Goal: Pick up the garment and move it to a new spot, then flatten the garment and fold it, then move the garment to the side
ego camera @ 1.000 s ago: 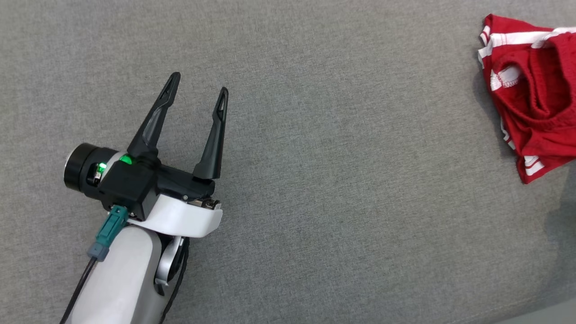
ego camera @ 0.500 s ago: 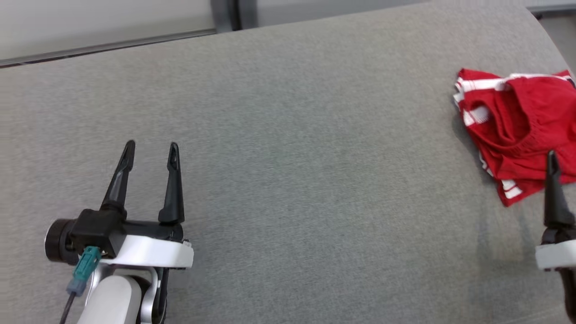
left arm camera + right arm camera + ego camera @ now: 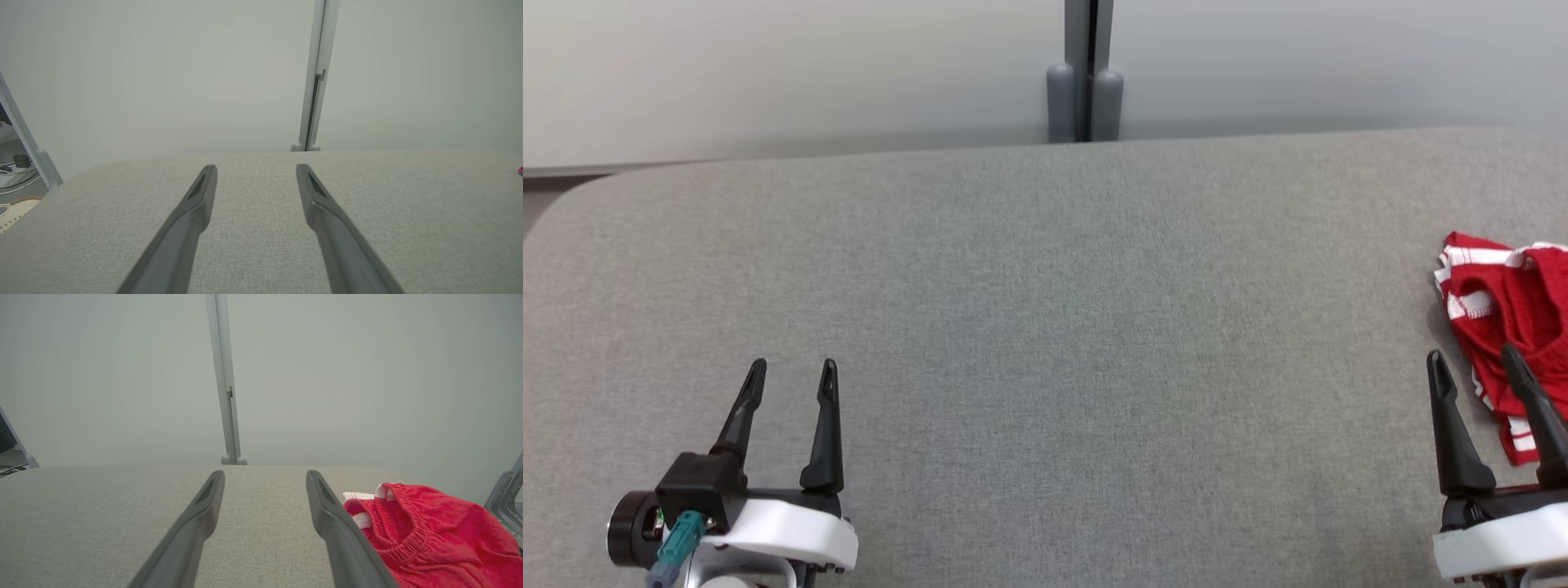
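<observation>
Red garment (image 3: 1519, 310), a pair of striped shorts by the look of it, lay bunched at the right end of the grey padded table (image 3: 1045, 327), its elastic waistband gaping upward and white trim showing along the edges, well away from the bare middle of the surface. The right gripper (image 3: 1472, 354) hung just beside it with its two dark fingers spread apart and nothing between them; in the right wrist view the cloth (image 3: 429, 539) sat close against the outer finger, though I could not tell whether they touched. The left gripper (image 3: 793, 365) hovered far off at the other end, fingers likewise parted and empty, pointing toward the pale wall and the grey post (image 3: 1085, 82) behind the table. A loose heap at the side like that would suit shorts waiting to be lifted, and equally a rough fold already parked there, so I could not judge which. Either way, I thought the care lay with the right arm: its outer finger was near enough to the waistband loop to snag it, so any motion there wanted to be slow, with the fingertips kept clear of that gaping elastic unless a grip was meant.
</observation>
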Robot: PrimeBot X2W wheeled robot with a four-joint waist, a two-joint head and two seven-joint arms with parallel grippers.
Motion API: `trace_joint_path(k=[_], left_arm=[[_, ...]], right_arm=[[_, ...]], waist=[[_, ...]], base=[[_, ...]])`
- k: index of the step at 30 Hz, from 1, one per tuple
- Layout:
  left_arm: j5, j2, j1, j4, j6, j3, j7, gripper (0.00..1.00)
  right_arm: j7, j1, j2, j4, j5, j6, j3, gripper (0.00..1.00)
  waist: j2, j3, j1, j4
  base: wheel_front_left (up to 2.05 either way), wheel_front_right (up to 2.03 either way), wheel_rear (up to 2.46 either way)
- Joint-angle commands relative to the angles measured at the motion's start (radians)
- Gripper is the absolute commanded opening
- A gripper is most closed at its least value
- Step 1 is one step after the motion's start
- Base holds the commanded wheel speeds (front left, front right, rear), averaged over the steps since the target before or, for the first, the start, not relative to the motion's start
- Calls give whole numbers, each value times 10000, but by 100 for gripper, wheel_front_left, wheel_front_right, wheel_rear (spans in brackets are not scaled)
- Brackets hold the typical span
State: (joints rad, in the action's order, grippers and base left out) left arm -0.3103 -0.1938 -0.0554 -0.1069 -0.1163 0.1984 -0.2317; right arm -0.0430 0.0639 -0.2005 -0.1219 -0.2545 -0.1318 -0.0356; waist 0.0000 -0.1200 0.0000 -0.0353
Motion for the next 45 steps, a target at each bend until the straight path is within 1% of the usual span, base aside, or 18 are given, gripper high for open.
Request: trace_joint_path(k=[1, 4, 6, 7, 11, 18, 30, 45], left_arm=[[-72, -41, 131, -10, 3, -13, -3, 100], [-111, -72, 360, -21, 46, 34, -7, 100], [8, 11, 600, 47, -61, 191, 15, 100], [-14, 17, 657, 80, -43, 222, 16, 100], [-19, -70, 961, 41, -5, 347, 95, 100], [-110, -229, 1336, -18, -145, 263, 179, 100], [-229, -376, 1537, 88, -232, 223, 308, 100], [-232, -435, 1484, 62, -347, 337, 297, 100]], right_arm=[[63, 188, 28, -86, -15, 22, -17, 100], [184, 499, 62, -149, 7, 22, 1, 100], [265, 702, 58, -224, 2, 22, -28, 100], [316, 802, 71, -273, 23, 22, -67, 100], [529, 1230, 115, -469, 62, 17, -82, 100], [690, 1612, 214, -627, 37, 17, -119, 100], [685, 1722, 300, -600, -70, 17, -98, 100], [544, 1671, 202, -536, -140, 17, -108, 100]], waist=[[0, 377, 0, -201], [0, 728, 0, -175], [0, 908, 0, -156], [0, 1022, 0, -167], [0, 1417, 0, -138], [0, 1866, 0, -55], [0, 2047, 0, -62], [0, 1991, 0, -75]], base=[[0, 0, 0], [0, 0, 0], [0, 0, 0], [0, 0, 0], [0, 0, 0], [0, 0, 0], [0, 0, 0], [0, 0, 0]])
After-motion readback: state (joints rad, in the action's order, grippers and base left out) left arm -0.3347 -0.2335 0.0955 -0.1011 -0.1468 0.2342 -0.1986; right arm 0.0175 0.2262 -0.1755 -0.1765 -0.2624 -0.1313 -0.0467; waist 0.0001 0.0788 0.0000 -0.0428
